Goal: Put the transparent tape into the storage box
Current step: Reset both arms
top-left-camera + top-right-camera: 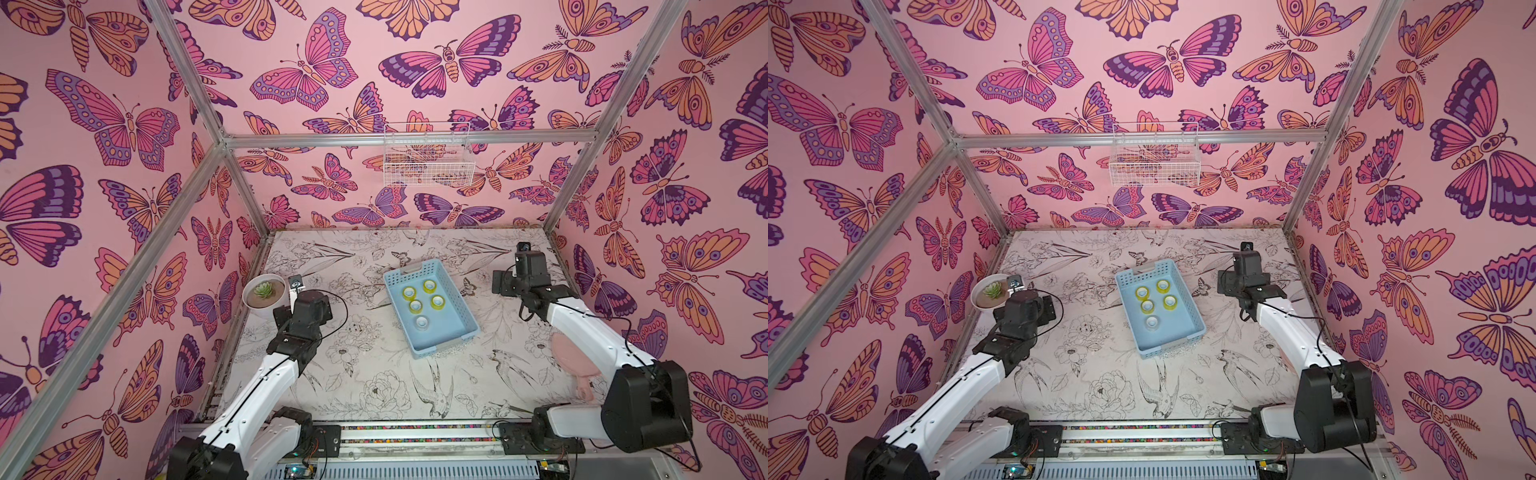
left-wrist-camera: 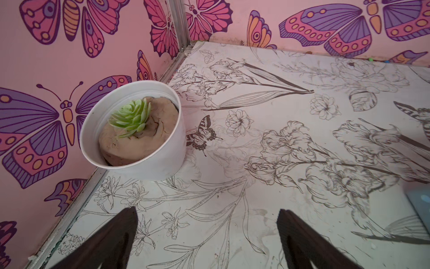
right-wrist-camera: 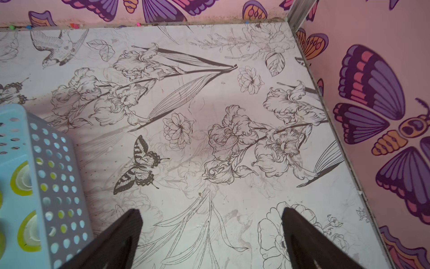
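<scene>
The storage box [image 1: 448, 329] is a light blue perforated basket lying at an angle mid-table, seen in both top views [image 1: 1178, 325]. Inside it lie several tape rolls: yellow-tinted ones [image 1: 409, 293] and one clear roll [image 1: 422, 322] nearer the front. My left gripper [image 2: 208, 223] hangs open over bare table near the left wall, with nothing between its fingers. My right gripper [image 3: 211, 221] is open too, over bare table to the right of the box. The box's holed wall [image 3: 53, 186] and two yellow rolls [image 3: 23, 179] show at the edge of the right wrist view.
A white pot with a green succulent [image 1: 264, 293] stands against the left wall, just ahead of my left gripper [image 2: 130, 130]. A white wire basket [image 1: 428, 160] hangs on the back wall. A pink flat object [image 1: 573, 361] lies under my right arm.
</scene>
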{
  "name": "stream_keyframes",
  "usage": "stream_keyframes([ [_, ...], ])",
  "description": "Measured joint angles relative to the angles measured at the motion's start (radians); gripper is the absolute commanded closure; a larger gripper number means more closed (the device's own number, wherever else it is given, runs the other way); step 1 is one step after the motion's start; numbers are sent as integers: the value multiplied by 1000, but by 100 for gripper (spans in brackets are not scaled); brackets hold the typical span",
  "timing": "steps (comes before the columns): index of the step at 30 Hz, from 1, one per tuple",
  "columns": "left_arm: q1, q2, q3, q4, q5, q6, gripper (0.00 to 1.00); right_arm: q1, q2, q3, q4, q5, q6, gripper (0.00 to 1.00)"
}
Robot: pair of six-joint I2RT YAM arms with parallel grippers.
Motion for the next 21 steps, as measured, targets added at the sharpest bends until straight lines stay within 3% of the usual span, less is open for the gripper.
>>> stream_keyframes([
  [9, 133, 294, -97, 464, 74, 78, 0, -87, -10, -141, 188, -32, -24, 1],
  [21, 160, 511, -149, 848, 129, 117, 0, -195, -69, -341, 460, -74, -71, 1],
])
